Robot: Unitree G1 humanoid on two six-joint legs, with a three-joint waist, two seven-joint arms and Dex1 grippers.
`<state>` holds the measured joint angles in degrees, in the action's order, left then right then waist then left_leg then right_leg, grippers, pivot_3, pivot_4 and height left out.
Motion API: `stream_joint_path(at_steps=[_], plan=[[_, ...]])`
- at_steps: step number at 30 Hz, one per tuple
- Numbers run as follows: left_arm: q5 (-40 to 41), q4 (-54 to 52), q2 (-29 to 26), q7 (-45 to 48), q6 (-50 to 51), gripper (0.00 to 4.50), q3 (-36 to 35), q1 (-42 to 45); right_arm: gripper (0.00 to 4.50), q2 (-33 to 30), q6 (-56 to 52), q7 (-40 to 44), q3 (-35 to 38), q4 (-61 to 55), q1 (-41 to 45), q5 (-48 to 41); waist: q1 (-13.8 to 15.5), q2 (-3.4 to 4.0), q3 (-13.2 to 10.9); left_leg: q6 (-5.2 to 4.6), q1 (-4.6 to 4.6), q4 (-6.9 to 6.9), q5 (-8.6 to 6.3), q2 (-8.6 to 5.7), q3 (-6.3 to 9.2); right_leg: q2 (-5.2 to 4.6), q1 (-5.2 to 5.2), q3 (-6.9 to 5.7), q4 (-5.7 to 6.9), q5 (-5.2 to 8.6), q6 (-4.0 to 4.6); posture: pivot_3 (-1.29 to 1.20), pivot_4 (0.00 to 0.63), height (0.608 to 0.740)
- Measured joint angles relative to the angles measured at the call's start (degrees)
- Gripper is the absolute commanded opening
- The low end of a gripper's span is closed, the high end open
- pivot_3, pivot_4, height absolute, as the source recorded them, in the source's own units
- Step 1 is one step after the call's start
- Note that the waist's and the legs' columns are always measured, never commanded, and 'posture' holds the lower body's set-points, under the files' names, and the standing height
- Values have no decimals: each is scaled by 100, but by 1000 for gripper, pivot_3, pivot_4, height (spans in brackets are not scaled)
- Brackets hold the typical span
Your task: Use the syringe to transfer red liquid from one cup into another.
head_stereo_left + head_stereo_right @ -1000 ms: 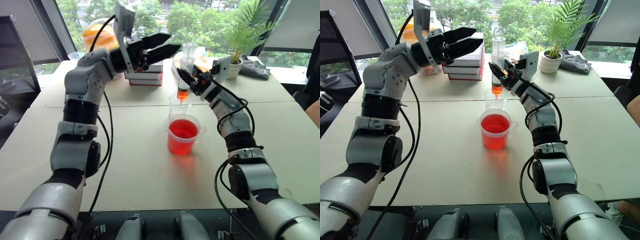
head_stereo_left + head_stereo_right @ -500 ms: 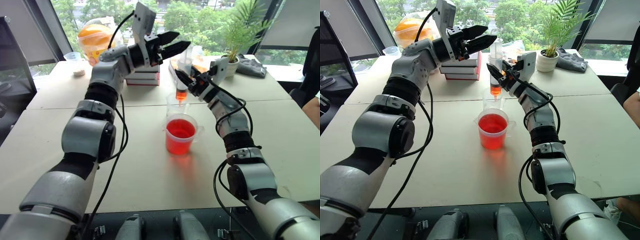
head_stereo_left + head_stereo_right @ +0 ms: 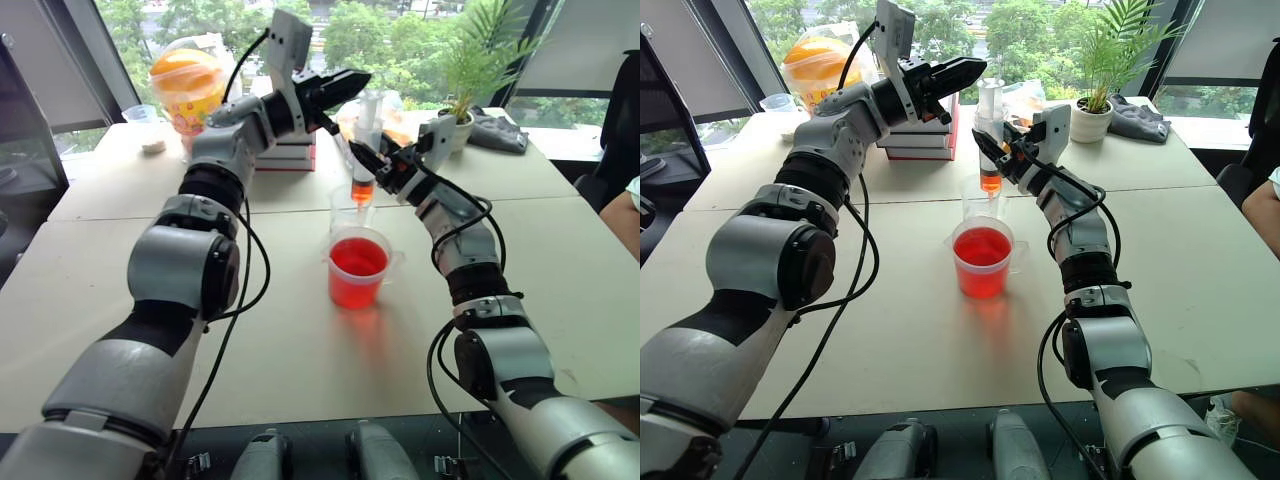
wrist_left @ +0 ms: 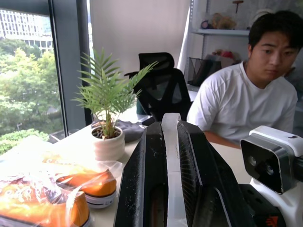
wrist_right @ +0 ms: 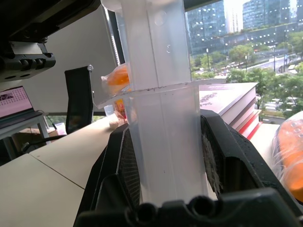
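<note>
Left gripper (image 3: 975, 68) since closed on the plunger, syringe (image 3: 990, 140) upright.
Right gripper (image 5: 165, 156) clamps barrel, tip over narrow cup (image 3: 982, 199) for discharge; red cup (image 3: 982, 260) in front.

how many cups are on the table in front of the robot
2. The wide cup of red liquid stands nearest the robot. The narrower clear cup stands just behind it, under the syringe tip. A small cup sits at the far left corner; others may be hidden.

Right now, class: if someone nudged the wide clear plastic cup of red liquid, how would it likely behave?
The wide clear plastic cup looks well filled with red liquid, so probably weighty and apt to slosh. Its broad base likely resists tipping. Thin walls may flex if squeezed.
</note>
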<state>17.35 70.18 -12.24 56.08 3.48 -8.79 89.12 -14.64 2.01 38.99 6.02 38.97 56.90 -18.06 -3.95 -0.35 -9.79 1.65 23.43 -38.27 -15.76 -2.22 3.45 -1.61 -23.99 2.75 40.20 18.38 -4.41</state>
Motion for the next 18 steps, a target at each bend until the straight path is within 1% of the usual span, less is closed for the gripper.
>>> stream_joint_path(at_steps=[12,14,18], plan=[[-324,-60,-14,174,-139,81,-4,-35,1437,-1,-16,31,2,1,7,50,-2,0,0,1,0,0,0,0,-1,0,-1,1,0,0,0,0,150,740],[-368,-107,-22,210,-193,81,3,-78,1437,-3,-21,36,2,1,18,63,-3,0,0,20,0,0,11,0,-1,0,-1,1,1,0,0,0,150,740],[-436,-181,-53,255,-283,81,12,-144,1437,-1,-59,55,-1,1,49,94,-1,0,0,22,0,0,12,0,-2,0,-1,1,1,0,0,0,150,740]])
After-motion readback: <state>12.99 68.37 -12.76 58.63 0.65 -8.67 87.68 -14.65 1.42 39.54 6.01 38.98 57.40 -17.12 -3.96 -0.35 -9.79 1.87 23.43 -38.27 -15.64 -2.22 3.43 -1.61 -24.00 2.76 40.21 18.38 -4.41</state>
